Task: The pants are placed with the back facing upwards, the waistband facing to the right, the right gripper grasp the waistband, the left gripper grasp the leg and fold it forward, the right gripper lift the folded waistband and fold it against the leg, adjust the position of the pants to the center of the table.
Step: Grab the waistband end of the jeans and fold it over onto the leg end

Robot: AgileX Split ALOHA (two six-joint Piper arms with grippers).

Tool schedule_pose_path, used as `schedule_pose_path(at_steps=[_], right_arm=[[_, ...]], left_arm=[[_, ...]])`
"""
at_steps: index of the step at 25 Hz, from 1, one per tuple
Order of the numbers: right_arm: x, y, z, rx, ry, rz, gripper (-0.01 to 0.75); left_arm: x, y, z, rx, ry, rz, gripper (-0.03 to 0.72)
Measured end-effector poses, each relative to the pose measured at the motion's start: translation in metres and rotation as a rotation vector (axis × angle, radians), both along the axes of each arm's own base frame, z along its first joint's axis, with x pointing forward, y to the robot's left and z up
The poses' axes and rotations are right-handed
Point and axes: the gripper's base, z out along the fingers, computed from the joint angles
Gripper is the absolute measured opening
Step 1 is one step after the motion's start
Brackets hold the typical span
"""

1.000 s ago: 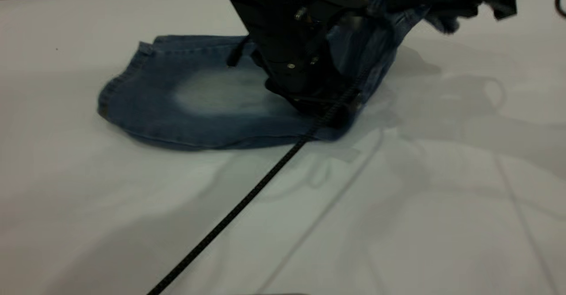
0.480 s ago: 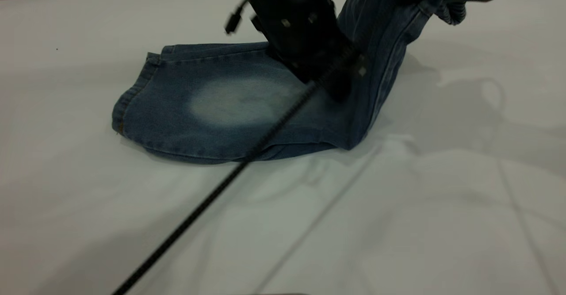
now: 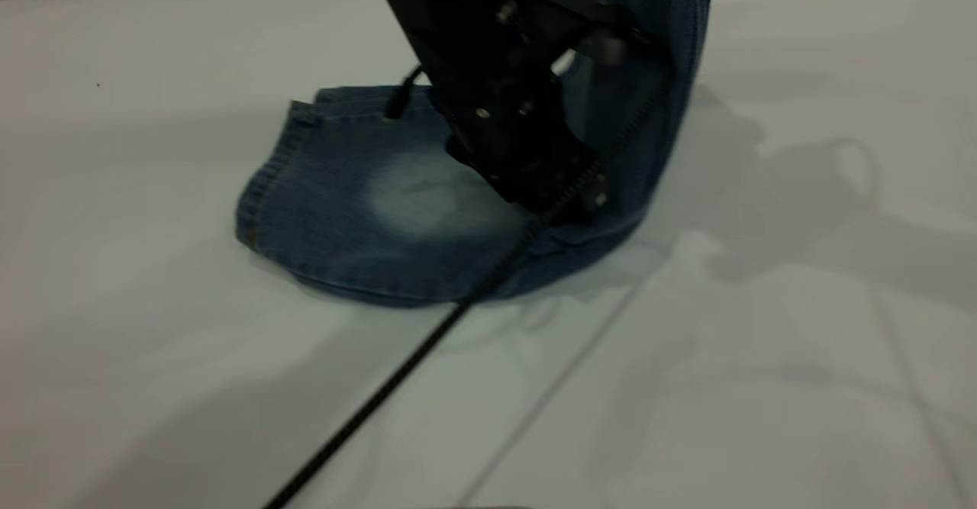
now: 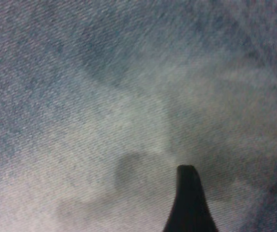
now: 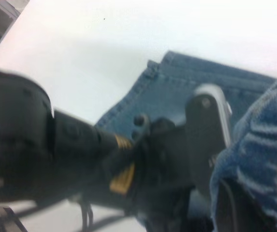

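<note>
The blue faded-denim pants (image 3: 359, 204) lie folded on the white table (image 3: 763, 356), leg hem to the left. Their right end rises steeply as a sheet of denim (image 3: 656, 51) that leaves the exterior view at the top. My left gripper (image 3: 553, 192) is down on the pants just right of the pale faded patch; the left wrist view is filled with that denim (image 4: 104, 96). My right gripper (image 5: 242, 205) is above the exterior view's top edge, shut on the puckered waistband (image 5: 266, 140), which hangs over it.
A black braided cable (image 3: 397, 387) runs from the left arm (image 3: 488, 59) across the pants' front edge and the table to the near edge. Bare tabletop lies on all sides of the pants.
The waistband end has gone higher, out of the top of the view. The lying part of the pants slid right. The left arm lifted briefly and came back down on the denim.
</note>
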Motion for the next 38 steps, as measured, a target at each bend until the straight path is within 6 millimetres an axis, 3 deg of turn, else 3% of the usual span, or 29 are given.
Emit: schedule_pose_path(at_steps=[4,9,14,18,24,28,33,38], right_arm=[[-0.001,0.0,0.002,-0.002,-0.006,0.002,0.05],[-0.002,0.0,0.0,-0.028,-0.008,0.024,0.05],[-0.003,-0.001,-0.001,-0.045,-0.008,0.039,0.05],[-0.004,0.003,-0.001,-0.04,-0.008,0.046,0.05],[-0.012,0.045,-0.005,-0.004,-0.008,0.128,0.05],[-0.016,0.079,-0.023,-0.004,-0.006,0.16,0.05],[-0.013,0.105,-0.059,-0.102,-0.017,0.196,0.052],[0.006,0.115,-0.091,-0.141,0.013,0.207,0.057]], left_arm=[[-0.006,-0.007,0.005,-0.004,-0.009,-0.025,0.463],[0.006,0.012,0.043,0.003,-0.052,-0.014,0.463],[0.026,0.05,0.106,-0.045,-0.138,0.071,0.461],[0.027,0.077,0.171,-0.119,-0.259,0.125,0.462],[0.001,0.109,0.265,-0.235,-0.449,0.163,0.462],[-0.023,0.121,0.306,-0.301,-0.526,0.168,0.462],[-0.044,0.13,0.333,-0.374,-0.551,0.18,0.462],[-0.051,0.132,0.335,-0.386,-0.502,0.184,0.462]])
